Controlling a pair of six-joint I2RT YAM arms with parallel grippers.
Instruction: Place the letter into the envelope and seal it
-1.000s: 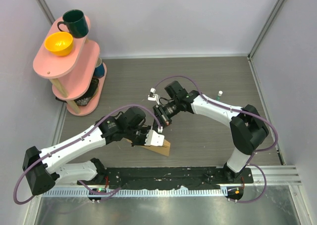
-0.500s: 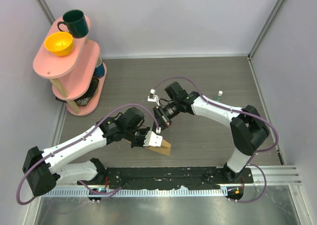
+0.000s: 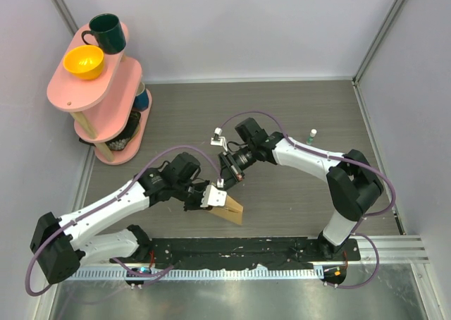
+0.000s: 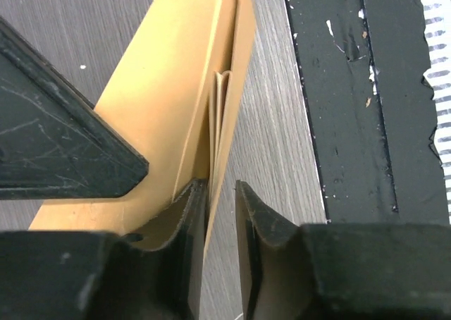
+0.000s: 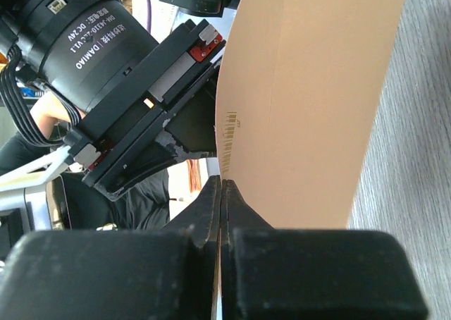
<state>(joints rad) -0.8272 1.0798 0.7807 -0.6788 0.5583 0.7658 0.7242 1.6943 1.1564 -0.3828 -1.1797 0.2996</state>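
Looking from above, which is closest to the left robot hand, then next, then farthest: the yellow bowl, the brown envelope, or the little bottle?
1. The envelope, right at the left gripper, near the front.
2. The little bottle, far over on the right.
3. The yellow bowl, up on the pink shelf, back left.

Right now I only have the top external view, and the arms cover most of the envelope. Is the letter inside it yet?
Observer: Yes. In the left wrist view the folded cream letter sits between the walls of the envelope, whose mouth gapes open.
Operator: Is the right hand gripping anything?
Observer: The right wrist view shows the right hand closed on the envelope's thin edge.
Operator: And the left hand?
Observer: The left hand is narrowly parted with one envelope wall in the gap. I cannot tell whether it is pinched.
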